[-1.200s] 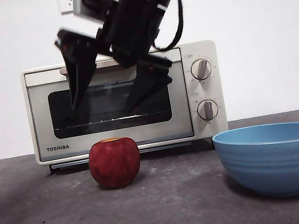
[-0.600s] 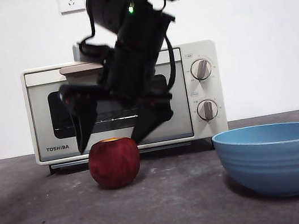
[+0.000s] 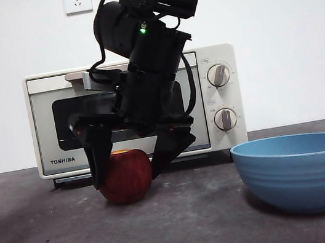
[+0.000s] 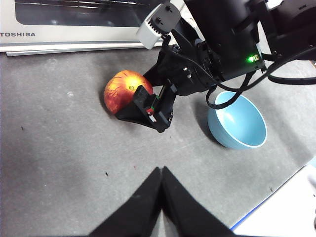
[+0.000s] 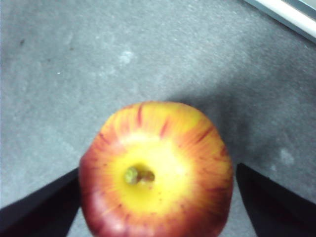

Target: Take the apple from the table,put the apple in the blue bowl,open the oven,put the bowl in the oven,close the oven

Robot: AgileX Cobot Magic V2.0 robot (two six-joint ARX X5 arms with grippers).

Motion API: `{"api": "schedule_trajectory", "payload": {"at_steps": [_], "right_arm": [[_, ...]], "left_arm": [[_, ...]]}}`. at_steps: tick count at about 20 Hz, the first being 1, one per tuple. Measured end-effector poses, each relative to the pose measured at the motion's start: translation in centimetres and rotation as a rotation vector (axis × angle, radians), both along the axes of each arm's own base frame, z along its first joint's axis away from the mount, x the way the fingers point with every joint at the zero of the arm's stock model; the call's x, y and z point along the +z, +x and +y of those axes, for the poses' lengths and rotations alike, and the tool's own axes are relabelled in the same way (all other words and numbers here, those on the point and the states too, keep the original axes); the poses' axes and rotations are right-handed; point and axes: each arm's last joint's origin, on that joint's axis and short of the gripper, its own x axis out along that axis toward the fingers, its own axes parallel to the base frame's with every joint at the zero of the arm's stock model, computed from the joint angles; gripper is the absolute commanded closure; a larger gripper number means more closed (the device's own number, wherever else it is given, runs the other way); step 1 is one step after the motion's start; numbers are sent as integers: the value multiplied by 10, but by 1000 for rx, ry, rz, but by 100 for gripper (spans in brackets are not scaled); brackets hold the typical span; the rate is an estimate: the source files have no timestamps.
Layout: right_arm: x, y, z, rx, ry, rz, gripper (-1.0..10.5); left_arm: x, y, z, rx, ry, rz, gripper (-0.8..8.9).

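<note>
Two tool jaws flanking apple [image 3: 125,176]

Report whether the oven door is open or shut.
Shut. The oven door stands upright, flush with its front, beige handle at the top, behind the right gripper straddling the apple.

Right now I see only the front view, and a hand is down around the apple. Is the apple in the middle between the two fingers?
Observer: Yes. In the right wrist view the apple sits centred in the right hand, one open jaw on each side, stem up.
Operator: Is something inside the blue bowl?
Observer: No. The left wrist view looks down into the blue bowl, and it is empty.
Operator: And where is the other hand?
Observer: The left hand hovers shut above the table, apart from the apple and the bowl.
</note>
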Motion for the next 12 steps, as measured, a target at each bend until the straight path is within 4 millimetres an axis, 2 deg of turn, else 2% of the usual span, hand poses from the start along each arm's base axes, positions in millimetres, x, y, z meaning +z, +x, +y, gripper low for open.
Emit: {"api": "schedule_trajectory", "payload": {"at_steps": [3,8,10,12], "right_arm": [[0,-1,0,1,-4,6,630],[1,-2,0,3,-7,8,642],[10,-5,-3,4,-3,4,642],[32,-9,-6,5,36,-34,642]], "left_arm": [[0,0,0,0,-1,-4,806],[0,0,0,0,-1,-4,806],[0,0,0,0,-1,-4,806],[0,0,0,0,-1,-4,806]]}}
